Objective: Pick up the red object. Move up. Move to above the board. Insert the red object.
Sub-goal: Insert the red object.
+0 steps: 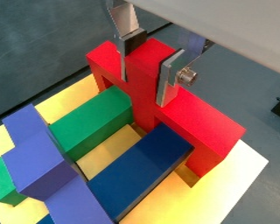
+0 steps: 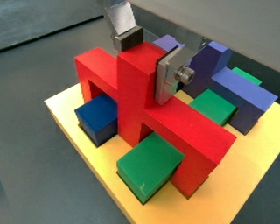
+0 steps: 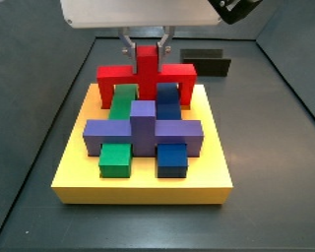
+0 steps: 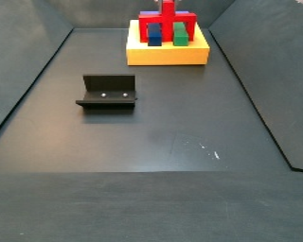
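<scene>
wrist views show the gripper (image 1: 149,59) above the board (image 1: 250,182), jaws pinching the red object (image 1: 184,114) by its post, so its legs straddle the green block (image 1: 87,125) and blue block (image 1: 149,166).

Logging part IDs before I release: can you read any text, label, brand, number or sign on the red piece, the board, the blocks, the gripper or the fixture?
None: no readable text in any view.
red object: plain, no marking.
board: plain yellow, no label.
gripper, closed on the red object's post: bare silver fingers, no brand.
fixture: only two small pale dots, not text.
</scene>
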{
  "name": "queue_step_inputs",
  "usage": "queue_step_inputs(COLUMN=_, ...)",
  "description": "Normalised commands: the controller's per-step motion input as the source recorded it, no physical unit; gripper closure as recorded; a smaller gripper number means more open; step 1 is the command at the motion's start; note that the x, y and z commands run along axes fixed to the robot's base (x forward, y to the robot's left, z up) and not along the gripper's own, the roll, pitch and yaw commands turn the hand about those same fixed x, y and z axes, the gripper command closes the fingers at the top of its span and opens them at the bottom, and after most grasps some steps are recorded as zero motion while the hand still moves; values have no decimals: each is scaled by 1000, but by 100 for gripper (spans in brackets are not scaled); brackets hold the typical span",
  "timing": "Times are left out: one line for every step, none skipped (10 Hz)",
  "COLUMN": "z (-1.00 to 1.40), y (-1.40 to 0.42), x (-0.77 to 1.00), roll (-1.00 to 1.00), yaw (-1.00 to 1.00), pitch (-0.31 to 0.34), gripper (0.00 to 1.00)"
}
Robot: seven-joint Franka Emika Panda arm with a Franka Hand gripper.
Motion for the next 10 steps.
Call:
queue_step_inputs(z=283, y=-111, x=86, roll=-204, yaw=0, pitch=-114, gripper=100)
queue_step_inputs(z=480, y=-60, x=43, roll=-193, yaw=0, pitch=-124, gripper=100)
queue_step_inputs(z=246, y=0, x=0, roll=-194, yaw=0, pitch=-180, gripper=100)
queue_step_inputs(z=-34, y=0, x=-34, roll=-43, yaw=-14, pitch=-99, gripper=100)
queue_step_inputs(z=-154, y=20, x=-49, roll=-7, yaw=0, pitch=-11, gripper=100)
queue_step_inputs(z=-217, y=6, x=-49, roll=0, yaw=0, pitch=0, gripper=100)
queue_step_inputs(z=-237, y=109, x=0, roll=-51, yaw=0, pitch=0, gripper=100)
queue_step_inputs(z=-223, y=189, x=0, roll=-111, yaw=0, pitch=0, gripper=100)
queue_step_inputs(z=-180, y=60, x=37, roll=-51, yaw=0, pitch=61, gripper=100)
queue_step_inputs(z=0, y=0, x=143, roll=-106, yaw=0, pitch=6, gripper=100)
